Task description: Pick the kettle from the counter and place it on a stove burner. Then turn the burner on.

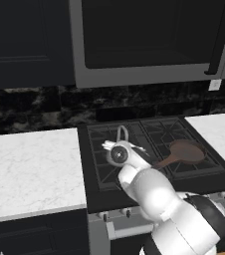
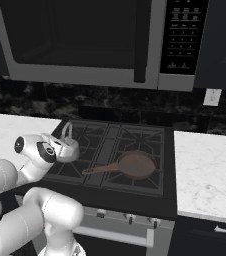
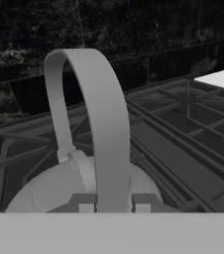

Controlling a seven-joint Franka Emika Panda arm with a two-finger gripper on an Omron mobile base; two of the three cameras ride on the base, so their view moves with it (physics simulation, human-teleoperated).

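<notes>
My pincer [image 3: 114, 204] is gripping the kettle [image 2: 68, 148] by its arched handle [image 3: 106, 134] — over the stove burner [image 2: 77, 150]; frying pan [image 2: 135, 165] sitting alongside.

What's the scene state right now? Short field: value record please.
kettle: over the front-left stove burner, handle arch up
end effector: shut on the kettle's handle
seated or lifted: cannot tell
frying pan: on the front-right grate, handle pointing left
counter: left of the cooktop
burner knobs: on the front panel, untouched

Arm stretched forward, claw [image 3: 114, 204] clamped tight.
</notes>
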